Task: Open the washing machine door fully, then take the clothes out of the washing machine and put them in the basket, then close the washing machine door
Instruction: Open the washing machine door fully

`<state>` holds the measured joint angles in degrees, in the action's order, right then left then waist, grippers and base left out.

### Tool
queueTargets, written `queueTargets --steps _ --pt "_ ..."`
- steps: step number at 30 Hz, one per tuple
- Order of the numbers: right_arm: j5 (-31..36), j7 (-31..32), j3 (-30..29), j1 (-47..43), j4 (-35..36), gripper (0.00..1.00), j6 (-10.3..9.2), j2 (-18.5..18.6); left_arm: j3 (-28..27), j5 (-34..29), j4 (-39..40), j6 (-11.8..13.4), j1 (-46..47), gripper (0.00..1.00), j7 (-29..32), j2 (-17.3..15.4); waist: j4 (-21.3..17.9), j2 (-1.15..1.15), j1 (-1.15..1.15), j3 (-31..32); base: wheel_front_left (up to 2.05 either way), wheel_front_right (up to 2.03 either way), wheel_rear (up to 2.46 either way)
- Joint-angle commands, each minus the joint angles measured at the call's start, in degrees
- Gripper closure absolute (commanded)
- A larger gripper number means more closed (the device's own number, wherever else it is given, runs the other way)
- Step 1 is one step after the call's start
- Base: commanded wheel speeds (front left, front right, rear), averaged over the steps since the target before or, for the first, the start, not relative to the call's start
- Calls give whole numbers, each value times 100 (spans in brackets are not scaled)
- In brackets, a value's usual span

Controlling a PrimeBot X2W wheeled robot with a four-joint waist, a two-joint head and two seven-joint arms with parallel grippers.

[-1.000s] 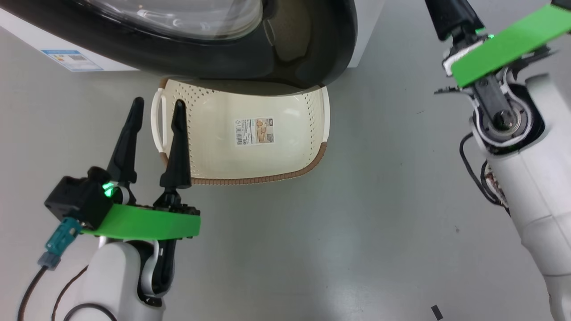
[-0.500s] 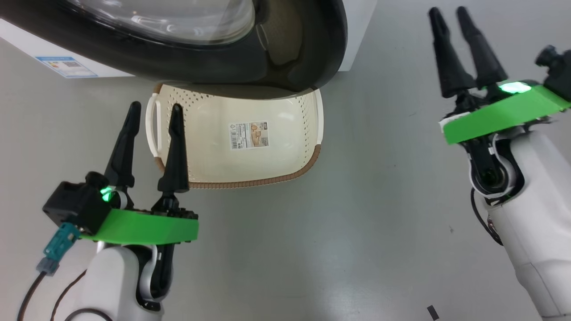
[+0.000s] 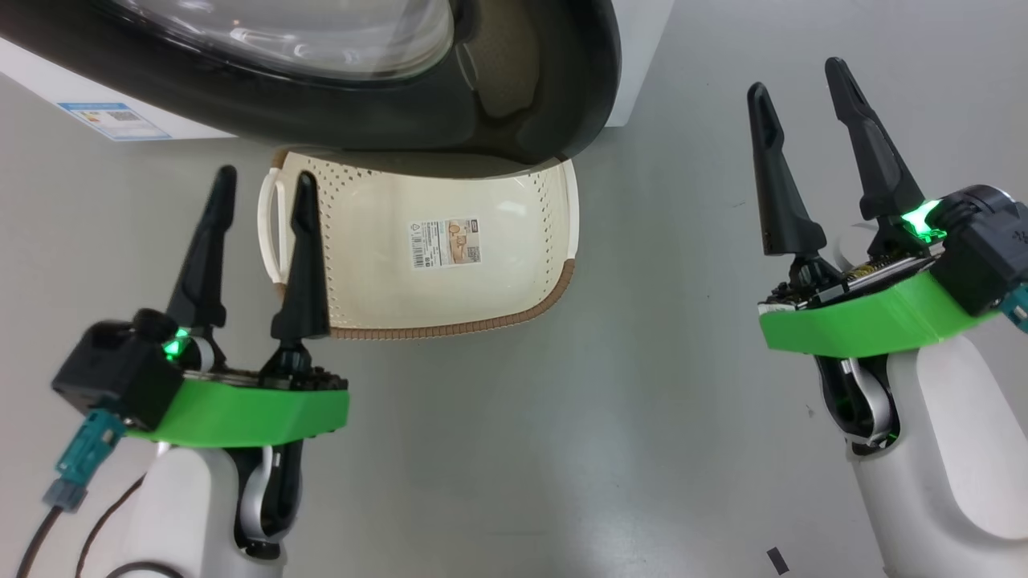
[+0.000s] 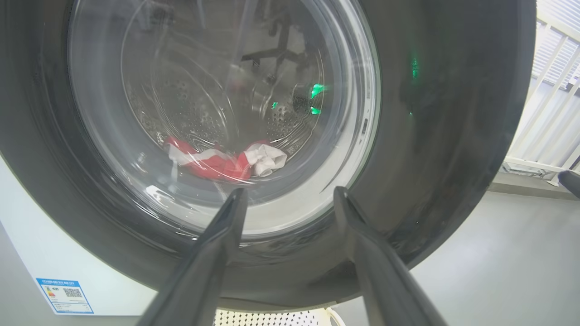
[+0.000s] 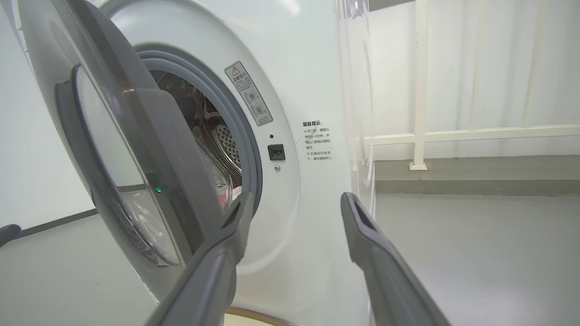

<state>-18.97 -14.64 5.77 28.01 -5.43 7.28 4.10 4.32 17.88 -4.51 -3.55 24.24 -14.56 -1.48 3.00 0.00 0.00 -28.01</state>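
- The washing machine door [image 3: 514, 104] is standing partly open, its glossy black rim swinging out from the front of the washing machine [image 5: 294, 90] and hanging over the far edge of the basket [image 3: 450, 326].
- The clothes [image 4: 217, 163] are lying at the bottom of the steel drum [image 4: 281, 122], red with white parts, showing through the door's clear glass in the left wrist view.
- The basket is sitting on the grey floor [image 3: 562, 441] just in front of the machine, with a label sticker [image 3: 444, 242] showing on its bottom; its far side is hiding under the door.
- The left gripper [image 3: 264, 177] is hovering at the near left of the basket, its two dark fingers spread apart and gripping nothing; in the head view its right finger is crossing the basket's left rim by the handle, though I cannot tell whether it is touching.
- The right gripper [image 3: 797, 76] is hanging over bare floor well to the right of the basket and door, its fingers also spread wide and empty.
- In the right wrist view those fingers are pointing toward the machine's white front, just to the right of the grey rubber gasket [image 5: 244, 131].
- A blue label [image 3: 112, 120] is showing on the machine's front at the far left.
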Motion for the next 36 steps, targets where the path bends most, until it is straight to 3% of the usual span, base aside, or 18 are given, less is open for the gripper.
queueTargets --steps 1,15,36 --pt "158 -35 40 -151 233 0 21 -87 -215 -107 237 14 -115 0 -44 -140 5 0 0 -9 0 0 0" --pt "654 -36 -128 -645 721 0 21 -121 -208 -171 355 118 -190 0 -44 -140 39 0 0 -37 0 0 0" --pt "508 -36 -79 -846 747 0 21 -122 -101 -246 177 103 -223 0 -44 -140 76 0 0 35 0 0 0"
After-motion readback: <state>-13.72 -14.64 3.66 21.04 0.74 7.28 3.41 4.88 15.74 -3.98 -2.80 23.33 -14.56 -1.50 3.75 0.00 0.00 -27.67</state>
